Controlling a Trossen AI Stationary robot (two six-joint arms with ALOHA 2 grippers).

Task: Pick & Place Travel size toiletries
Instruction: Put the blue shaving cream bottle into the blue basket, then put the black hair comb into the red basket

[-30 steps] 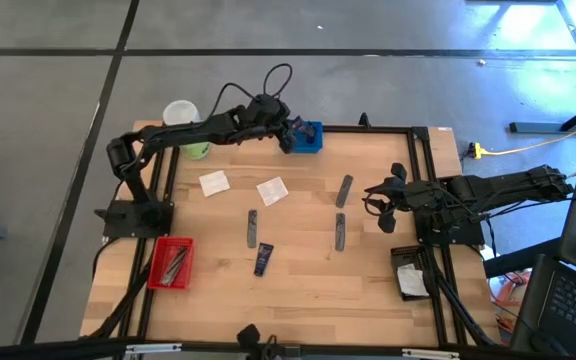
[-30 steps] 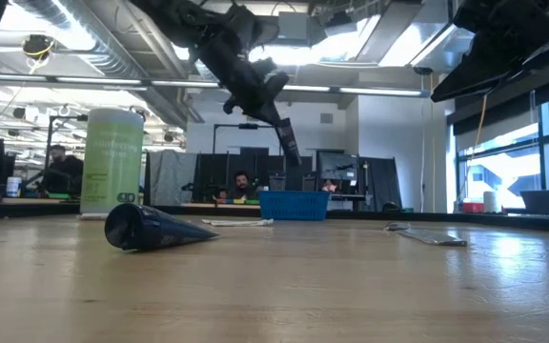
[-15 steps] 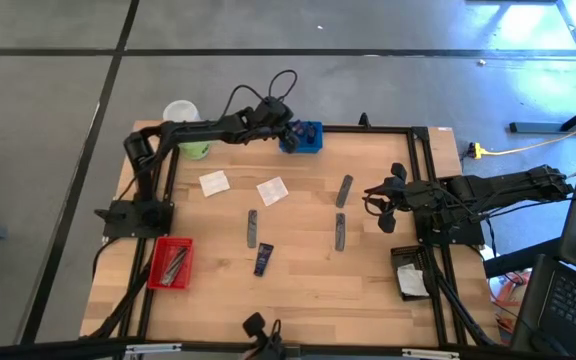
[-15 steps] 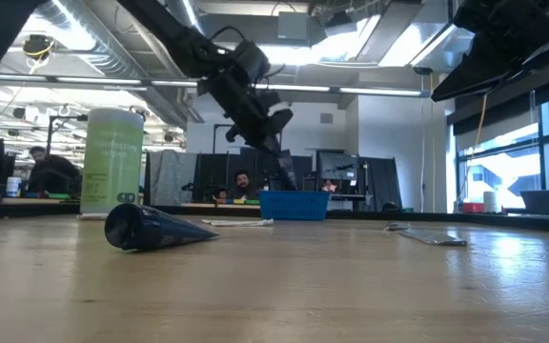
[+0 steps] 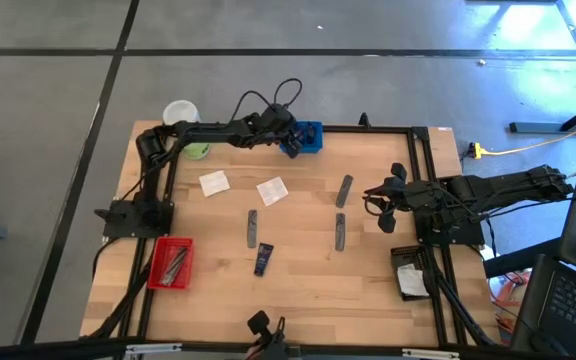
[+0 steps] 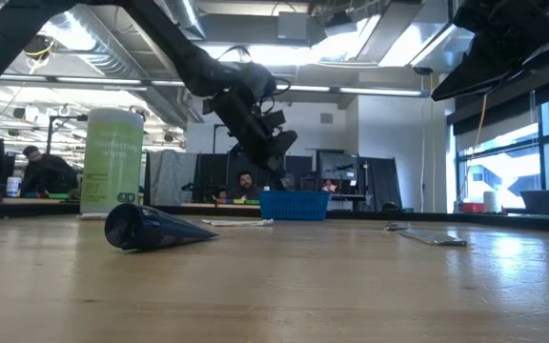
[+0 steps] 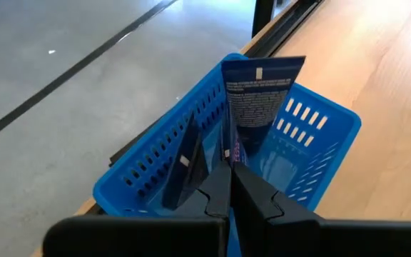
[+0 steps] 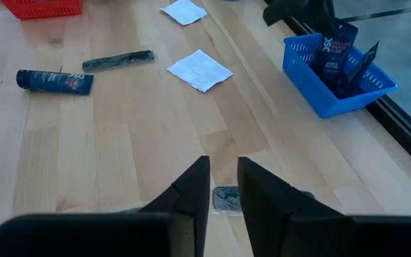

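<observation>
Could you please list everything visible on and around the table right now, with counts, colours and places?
Blue tray: one, blue, far edge of the table; three navy tubes stand in it.
Navy tube: one, dark navy, upright in the blue tray, pinched by the left gripper.
Other navy tubes: two, dark navy, leaning in the blue tray.
Navy tube on table: one, lying near the middle.
Grey tubes: three, grey, lying mid-table.
White sachets: two, white, flat, left of centre.
Red tray: one, red, near-left side, holding dark items.
Green bottle: one, light green, white cap, far-left corner.
Left gripper: fingers shut on the navy tube, over the blue tray.
Right gripper: fingers apart, empty, right side.
</observation>
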